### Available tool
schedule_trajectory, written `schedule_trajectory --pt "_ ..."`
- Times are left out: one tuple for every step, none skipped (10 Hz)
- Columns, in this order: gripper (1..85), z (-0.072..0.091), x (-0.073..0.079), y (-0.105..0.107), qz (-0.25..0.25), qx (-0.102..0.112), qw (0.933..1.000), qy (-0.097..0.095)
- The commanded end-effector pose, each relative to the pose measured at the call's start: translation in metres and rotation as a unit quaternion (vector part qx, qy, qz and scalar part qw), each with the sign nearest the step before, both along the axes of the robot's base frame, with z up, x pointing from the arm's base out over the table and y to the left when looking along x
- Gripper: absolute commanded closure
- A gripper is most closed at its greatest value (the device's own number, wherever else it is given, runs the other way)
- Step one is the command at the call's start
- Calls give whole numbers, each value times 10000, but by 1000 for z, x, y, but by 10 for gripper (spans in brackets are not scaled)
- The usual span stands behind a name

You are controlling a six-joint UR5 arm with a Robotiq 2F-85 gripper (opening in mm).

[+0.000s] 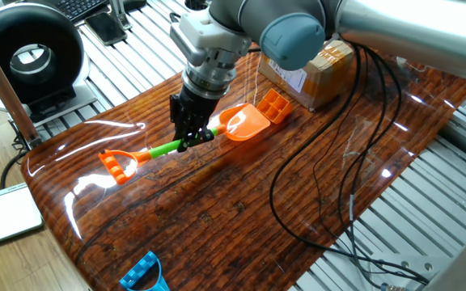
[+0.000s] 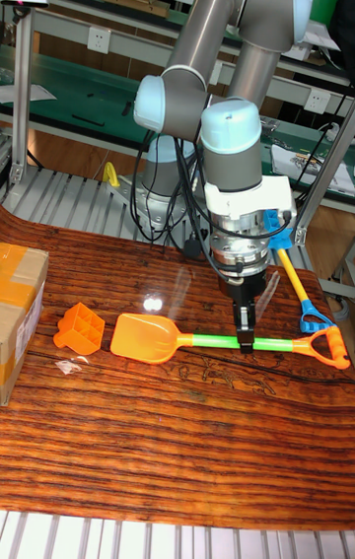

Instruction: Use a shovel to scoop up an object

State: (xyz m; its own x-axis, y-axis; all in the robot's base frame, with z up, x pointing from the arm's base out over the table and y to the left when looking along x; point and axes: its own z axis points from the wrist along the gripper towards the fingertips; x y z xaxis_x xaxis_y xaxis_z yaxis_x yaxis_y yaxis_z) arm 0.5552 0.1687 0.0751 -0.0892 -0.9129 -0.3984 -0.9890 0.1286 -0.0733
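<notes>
The shovel lies lengthwise across the wooden table, with its orange blade point(image 1: 245, 123) point(image 2: 143, 337), green shaft point(image 1: 162, 149) point(image 2: 207, 340) and orange loop end point(image 1: 115, 166) point(image 2: 331, 349) all in view. My gripper point(image 1: 189, 138) point(image 2: 245, 343) points down at a slant and is shut on the green shaft near its middle. The object, a small orange gridded block point(image 1: 275, 105) point(image 2: 81, 327), sits on the table just past the blade's tip. A narrow gap separates it from the blade, and nothing lies on the blade.
A brown cardboard box point(image 1: 314, 69) point(image 2: 20, 298) stands right behind the block. A small blue toy point(image 1: 146, 273) lies at the table's near corner. A yellow-shafted tool with a blue handle point(image 2: 311, 313) leans behind the loop end. Black cables point(image 1: 314, 186) hang over the table's right side.
</notes>
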Motion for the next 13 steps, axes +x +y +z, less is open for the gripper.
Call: schedule_trajectory --pt "843 5 2 6 -44 158 9999 -8" --pt "843 5 1 6 -48 159 9999 3" --pt "843 4 1 5 -48 136 9999 2" --pt "843 4 1 4 -41 119 9999 -1" --pt "843 4 1 5 -48 136 9999 2" --pt "843 5 2 5 -58 144 9999 -1" --pt "843 4 2 4 -58 121 9999 -2" --pt "843 4 2 3 -58 98 9999 -2" --pt "843 3 2 2 -51 82 10000 -5" --pt "843 3 1 2 -48 82 10000 2" --pt "843 4 1 3 -55 98 9999 5" --pt "843 4 1 3 -55 98 9999 5" --pt "843 4 2 3 -58 98 9999 -2"
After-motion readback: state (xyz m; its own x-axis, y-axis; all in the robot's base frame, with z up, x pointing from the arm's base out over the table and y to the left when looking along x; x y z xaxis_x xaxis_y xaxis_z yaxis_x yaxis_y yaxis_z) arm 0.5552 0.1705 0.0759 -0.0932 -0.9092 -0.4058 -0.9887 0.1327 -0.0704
